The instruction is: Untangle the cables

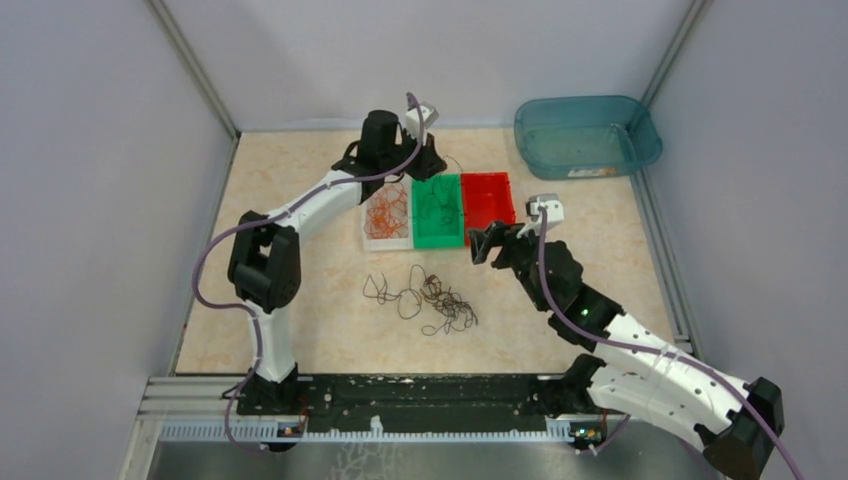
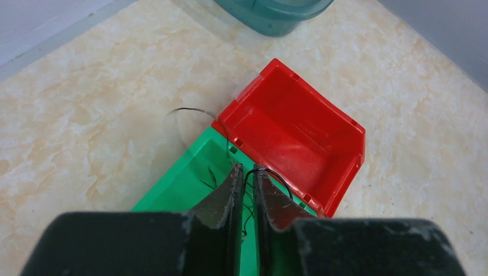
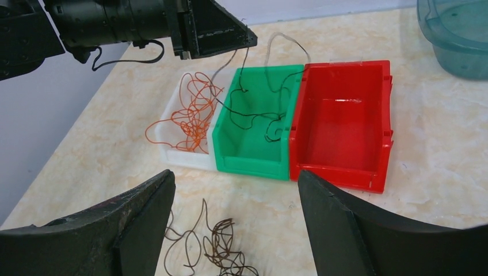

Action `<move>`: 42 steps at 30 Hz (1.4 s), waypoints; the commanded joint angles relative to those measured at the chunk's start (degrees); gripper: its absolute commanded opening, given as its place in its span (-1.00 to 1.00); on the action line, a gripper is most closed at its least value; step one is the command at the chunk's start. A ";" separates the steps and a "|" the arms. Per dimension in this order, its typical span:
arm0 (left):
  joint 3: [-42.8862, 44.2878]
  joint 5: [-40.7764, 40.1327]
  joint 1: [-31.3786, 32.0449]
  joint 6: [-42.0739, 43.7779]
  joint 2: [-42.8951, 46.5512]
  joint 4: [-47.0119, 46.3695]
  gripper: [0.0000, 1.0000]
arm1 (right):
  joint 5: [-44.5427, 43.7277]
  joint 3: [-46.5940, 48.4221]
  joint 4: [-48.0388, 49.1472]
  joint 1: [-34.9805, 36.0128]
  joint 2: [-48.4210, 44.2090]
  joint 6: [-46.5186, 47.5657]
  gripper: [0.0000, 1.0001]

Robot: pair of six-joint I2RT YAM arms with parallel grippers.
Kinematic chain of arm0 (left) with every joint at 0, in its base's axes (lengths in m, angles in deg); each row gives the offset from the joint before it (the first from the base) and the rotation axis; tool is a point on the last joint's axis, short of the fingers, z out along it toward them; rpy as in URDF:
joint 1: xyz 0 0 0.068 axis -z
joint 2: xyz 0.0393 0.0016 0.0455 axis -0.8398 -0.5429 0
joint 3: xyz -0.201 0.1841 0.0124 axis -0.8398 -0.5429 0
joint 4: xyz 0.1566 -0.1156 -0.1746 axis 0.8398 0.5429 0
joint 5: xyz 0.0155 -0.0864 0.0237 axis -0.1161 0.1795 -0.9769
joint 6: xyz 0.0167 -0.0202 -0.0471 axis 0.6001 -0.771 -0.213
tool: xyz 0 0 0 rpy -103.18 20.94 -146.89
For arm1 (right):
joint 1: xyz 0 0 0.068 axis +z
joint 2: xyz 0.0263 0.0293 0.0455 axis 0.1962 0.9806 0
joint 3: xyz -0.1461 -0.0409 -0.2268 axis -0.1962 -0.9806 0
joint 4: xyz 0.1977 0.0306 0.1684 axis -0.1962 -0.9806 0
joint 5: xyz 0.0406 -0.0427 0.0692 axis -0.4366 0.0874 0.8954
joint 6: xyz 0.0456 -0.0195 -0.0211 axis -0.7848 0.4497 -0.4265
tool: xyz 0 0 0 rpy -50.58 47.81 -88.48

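A tangle of dark brown cables (image 1: 430,298) lies on the table in front of three bins, also in the right wrist view (image 3: 224,247). Orange cables (image 1: 385,215) fill the white bin (image 3: 172,152). Black cables (image 3: 253,112) lie in the green bin (image 1: 438,232). My left gripper (image 1: 428,160) hangs over the green bin's far end (image 2: 172,190), its jaws (image 2: 246,168) parted by a narrow gap. A black cable (image 2: 275,175) loops over the right fingertip and hangs down through the gap. My right gripper (image 1: 483,243) is open and empty (image 3: 236,175), just right of the tangle.
An empty red bin (image 1: 488,195) stands right of the green one (image 3: 342,121). A teal tub (image 1: 585,135) sits at the back right corner. Grey walls close in the table on three sides.
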 commanded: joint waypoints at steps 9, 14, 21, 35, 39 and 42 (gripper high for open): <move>-3.56 -0.21 0.70 3.84 2.69 -0.26 -0.22 | 1.01 3.20 2.53 -1.23 0.55 -0.82 0.57; -2.80 -0.22 0.74 5.84 4.47 1.76 0.07 | 2.34 3.66 3.10 -1.85 2.64 -1.44 0.57; 1.13 1.81 -0.46 7.11 5.84 3.92 0.33 | 8.69 7.62 2.60 -6.72 10.01 -2.53 0.58; 11.81 15.69 -14.93 10.89 11.28 22.57 0.93 | 37.97 42.15 3.34 -23.68 55.45 5.88 0.60; 7.13 16.25 -17.59 13.68 15.69 23.05 0.99 | 42.18 53.43 0.79 -25.88 66.64 9.50 0.60; 6.88 16.53 -18.87 15.01 16.70 24.25 0.99 | 44.09 62.14 -4.26 -26.93 73.42 12.19 0.60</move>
